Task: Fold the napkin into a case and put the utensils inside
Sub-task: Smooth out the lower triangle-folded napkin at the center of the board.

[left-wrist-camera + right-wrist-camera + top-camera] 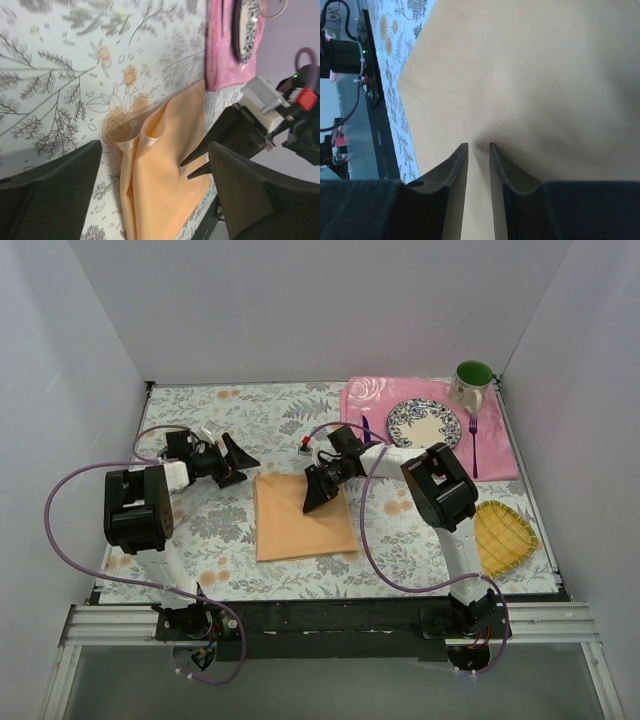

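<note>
The peach-orange napkin (300,525) lies folded into a flat rectangle mid-table, with two rolled fold edges (135,142) at its far-left corner. My left gripper (250,469) hovers open and wide at that corner (155,146), holding nothing. My right gripper (318,496) has its tips pressed down on the napkin's upper middle (478,145). Its jaws stand a narrow gap apart, and flat cloth shows between them. The dark purple knife (366,428) lies left of the plate. The purple fork (473,446) lies right of it. Both are on the pink placemat.
The pink placemat (500,458) at the back right carries a patterned plate (424,424) and a green-lined mug (472,383). A yellow woven mat (503,537) lies at the right, beside the right arm. White walls enclose the floral tablecloth (200,530).
</note>
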